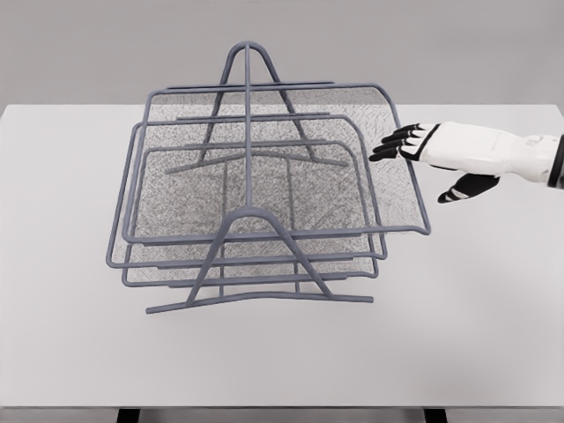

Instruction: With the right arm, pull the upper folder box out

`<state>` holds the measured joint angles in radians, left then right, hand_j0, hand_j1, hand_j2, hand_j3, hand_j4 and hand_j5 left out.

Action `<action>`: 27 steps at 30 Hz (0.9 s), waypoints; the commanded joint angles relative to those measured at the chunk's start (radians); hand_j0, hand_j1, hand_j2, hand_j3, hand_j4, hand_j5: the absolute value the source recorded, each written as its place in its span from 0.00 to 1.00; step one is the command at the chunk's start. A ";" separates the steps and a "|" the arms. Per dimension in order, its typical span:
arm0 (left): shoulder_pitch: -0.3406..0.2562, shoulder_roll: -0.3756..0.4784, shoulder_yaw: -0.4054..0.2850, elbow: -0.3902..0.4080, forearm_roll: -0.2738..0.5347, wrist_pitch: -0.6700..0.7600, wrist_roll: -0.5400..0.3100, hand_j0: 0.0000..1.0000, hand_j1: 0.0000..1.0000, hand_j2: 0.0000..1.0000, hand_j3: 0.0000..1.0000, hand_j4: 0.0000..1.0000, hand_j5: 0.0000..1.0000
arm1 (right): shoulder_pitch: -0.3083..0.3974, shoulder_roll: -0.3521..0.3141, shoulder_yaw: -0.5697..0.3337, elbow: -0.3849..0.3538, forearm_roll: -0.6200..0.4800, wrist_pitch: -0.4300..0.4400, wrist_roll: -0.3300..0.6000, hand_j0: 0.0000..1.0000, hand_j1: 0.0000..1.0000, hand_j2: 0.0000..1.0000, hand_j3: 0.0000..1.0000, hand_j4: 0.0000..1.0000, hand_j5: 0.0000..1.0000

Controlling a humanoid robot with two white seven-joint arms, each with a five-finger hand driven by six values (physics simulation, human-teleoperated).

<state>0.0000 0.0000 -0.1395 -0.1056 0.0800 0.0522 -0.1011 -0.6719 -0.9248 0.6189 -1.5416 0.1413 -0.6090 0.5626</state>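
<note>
— What have you got on the head camera?

— I see the grey wire rack (249, 231) standing near the middle of the white tabletop (476, 335), three mesh trays stacked in it. The upper folder box (352, 132) is the top tray, its right rim sticking out toward my right side.

— And the right hand?

— My right hand (441, 154) comes in from the right edge, held above the tabletop just beside that tray's right rim. The fingers (395, 143) are spread and stretched toward the rim, thumb hanging lower, and they pinch nothing. I can't tell whether the fingertips touch the wire or stop just short of it.

— Left arm?

— I don't see it.
</note>
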 commanded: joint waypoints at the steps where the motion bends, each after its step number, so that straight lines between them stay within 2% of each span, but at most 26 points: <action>1: 0.000 0.000 0.000 0.001 0.000 0.000 0.000 1.00 1.00 1.00 1.00 1.00 1.00 | 0.000 -0.011 -0.001 0.003 0.032 -0.002 0.000 1.00 1.00 1.00 1.00 1.00 1.00; 11: 0.000 0.000 0.000 0.000 0.000 0.000 0.000 1.00 1.00 1.00 1.00 1.00 1.00 | 0.003 -0.046 -0.002 0.001 0.029 -0.002 0.000 1.00 1.00 1.00 1.00 1.00 1.00; 18: 0.000 0.000 0.000 0.001 0.001 0.000 0.000 1.00 1.00 1.00 1.00 1.00 1.00 | 0.005 -0.098 -0.005 0.003 0.020 -0.002 0.000 1.00 1.00 1.00 1.00 1.00 1.00; 20: 0.000 0.000 0.000 0.001 0.000 0.000 0.000 1.00 1.00 1.00 1.00 1.00 1.00 | 0.005 -0.131 -0.008 0.001 0.015 -0.002 -0.001 1.00 1.00 1.00 1.00 1.00 1.00; 22: 0.000 0.000 0.000 0.000 0.001 0.000 0.000 1.00 1.00 1.00 1.00 1.00 1.00 | 0.005 -0.134 -0.048 0.001 0.012 -0.002 -0.001 1.00 1.00 1.00 1.00 1.00 1.00; 26: 0.000 0.000 0.000 0.000 0.000 0.000 0.000 1.00 1.00 1.00 1.00 1.00 1.00 | 0.005 -0.138 -0.061 0.005 0.011 -0.002 -0.001 1.00 1.00 1.00 1.00 1.00 1.00; 27: 0.000 0.000 0.000 0.000 0.001 0.000 0.000 1.00 1.00 1.00 1.00 1.00 1.00 | 0.005 -0.184 -0.073 0.009 -0.006 -0.002 -0.001 1.00 1.00 1.00 1.00 1.00 1.00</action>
<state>0.0000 -0.0001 -0.1397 -0.1054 0.0804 0.0522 -0.1011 -0.6658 -1.0798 0.5630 -1.5372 0.1479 -0.6131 0.5619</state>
